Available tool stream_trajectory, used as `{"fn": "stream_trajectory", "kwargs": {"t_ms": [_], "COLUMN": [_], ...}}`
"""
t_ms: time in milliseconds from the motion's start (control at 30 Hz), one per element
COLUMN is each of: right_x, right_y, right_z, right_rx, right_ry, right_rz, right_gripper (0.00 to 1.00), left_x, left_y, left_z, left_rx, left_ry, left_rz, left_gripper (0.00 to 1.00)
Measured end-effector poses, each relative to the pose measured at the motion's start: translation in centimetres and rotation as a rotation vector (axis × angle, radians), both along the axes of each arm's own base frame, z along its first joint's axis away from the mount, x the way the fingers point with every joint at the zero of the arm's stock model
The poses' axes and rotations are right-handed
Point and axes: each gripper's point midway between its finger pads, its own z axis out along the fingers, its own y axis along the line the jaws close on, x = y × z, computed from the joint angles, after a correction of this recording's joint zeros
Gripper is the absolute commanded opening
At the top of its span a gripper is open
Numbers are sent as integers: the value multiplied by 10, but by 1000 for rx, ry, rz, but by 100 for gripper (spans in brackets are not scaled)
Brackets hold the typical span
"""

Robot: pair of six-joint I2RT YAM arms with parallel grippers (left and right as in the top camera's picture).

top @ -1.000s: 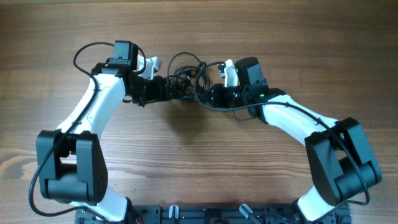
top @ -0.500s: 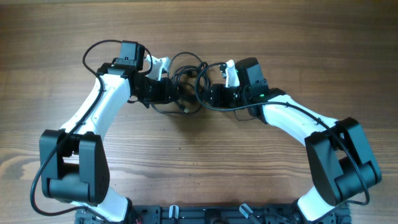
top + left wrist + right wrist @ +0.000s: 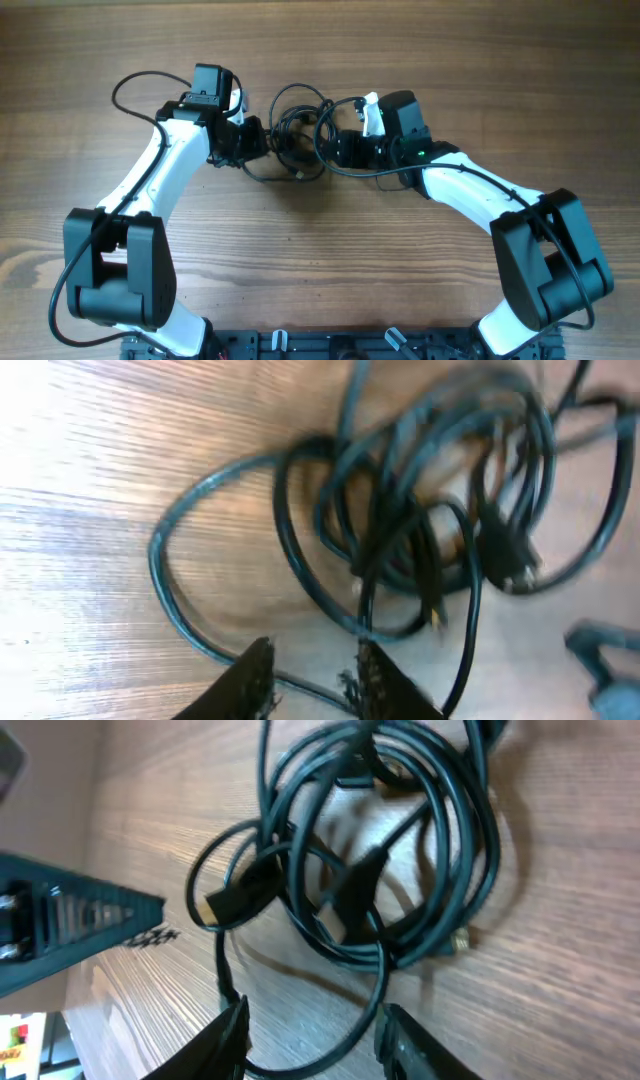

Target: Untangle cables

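You have one tangle of cables [image 3: 296, 132] lying flat toward 12 o'clock from the middle of the table [image 3: 320, 260]. It is roughly round with no clear long axis, and one loop trails toward 7 o'clock. The cords are too knotted to count. In the right wrist view a gold-tipped plug [image 3: 232, 898] aims at 8 o'clock. The left hand [image 3: 313, 655] is narrowly parted over a strand. The right hand [image 3: 314, 1010] is wider and straddles a loop. The table is brown grained wood.

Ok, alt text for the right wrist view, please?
A knotted coil of black cables lies on the wooden table, one plug sticking out left. The right claw stands open at the bottom edge, one loop lying between its fingers.
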Motion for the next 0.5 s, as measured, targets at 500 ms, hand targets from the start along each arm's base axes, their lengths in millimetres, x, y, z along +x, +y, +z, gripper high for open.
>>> {"fn": "stream_trajectory", "kwargs": {"t_ms": [500], "right_x": [1], "right_y": [1], "right_z": [-15], "right_rx": [-5], "right_ry": [18], "right_rz": [3], "right_gripper": [43], "left_x": [18], "left_y": [1], "left_z": [-32], "left_rx": [-51], "left_ry": [9], "left_rz": [286], "left_gripper": [13]}}
